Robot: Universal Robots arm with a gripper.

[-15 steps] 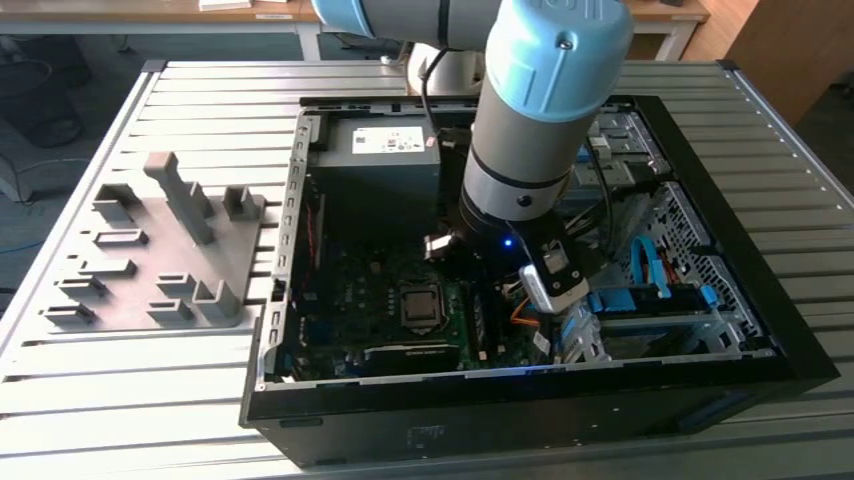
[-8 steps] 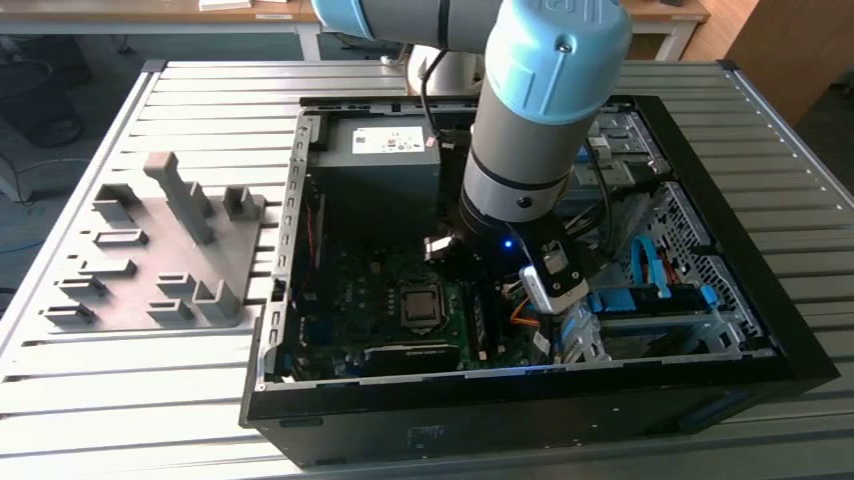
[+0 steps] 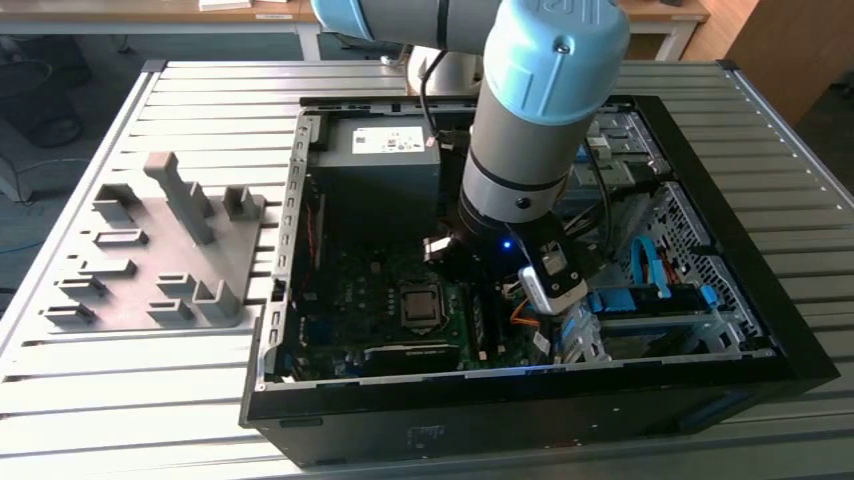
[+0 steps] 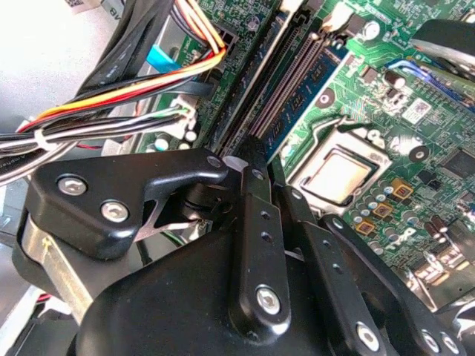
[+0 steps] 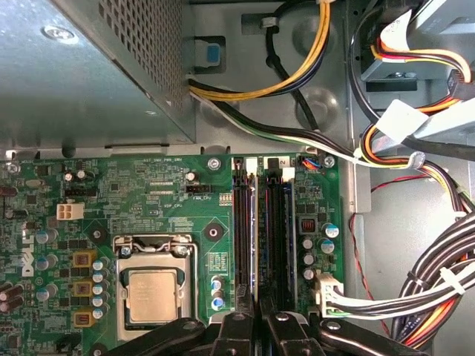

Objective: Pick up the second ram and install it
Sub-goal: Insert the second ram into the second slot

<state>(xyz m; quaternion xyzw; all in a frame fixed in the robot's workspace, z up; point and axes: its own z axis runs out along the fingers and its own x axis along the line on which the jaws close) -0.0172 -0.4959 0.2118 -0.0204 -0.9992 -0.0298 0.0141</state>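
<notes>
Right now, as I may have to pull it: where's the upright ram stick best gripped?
Probably the ram stick by its top edge, flat faces pinched, from above: it stands on edge between slot strips, leaving only that edge free.

The slatted metal table (image 3: 120, 400) carried an open black computer case (image 3: 534, 412), lying flat across its middle. Towards the exterior view's left, just beside the case, a grey holder plate (image 3: 160, 250) with upright blocks lay on the slats.
</notes>
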